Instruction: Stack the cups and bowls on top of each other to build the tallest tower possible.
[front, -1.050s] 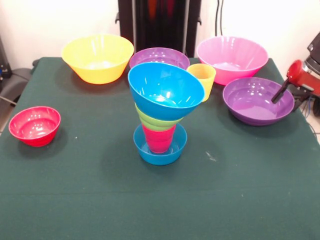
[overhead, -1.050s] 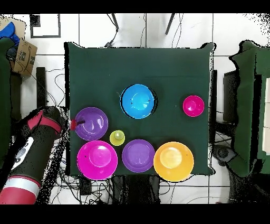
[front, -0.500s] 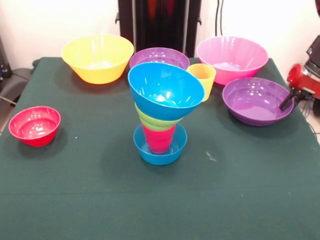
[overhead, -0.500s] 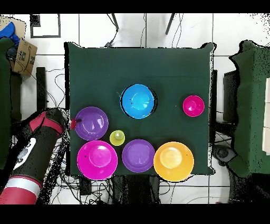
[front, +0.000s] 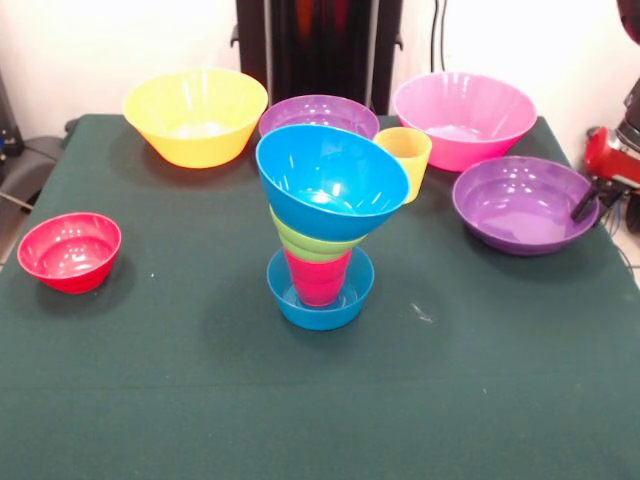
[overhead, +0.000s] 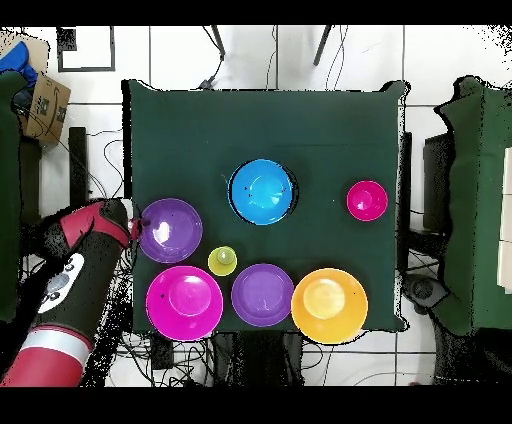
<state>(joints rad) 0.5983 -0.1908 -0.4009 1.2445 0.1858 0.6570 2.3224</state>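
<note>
Claw (front: 584, 208) sits at the robot's side of the glossy medium purple plastic bowl (front: 522, 204), apparently gripping its edge, though whether it is clamped or apart I cannot tell. Well away from it, mid-worktop (front: 180, 380), stands the tower (front: 328, 225): small blue bowl, red ribbed cup, lime green bowl, and a tilted medium blue bowl on top. Such thin plastic is probably light, stiff and slippery, so a pinch on the rim suits it best.
</note>
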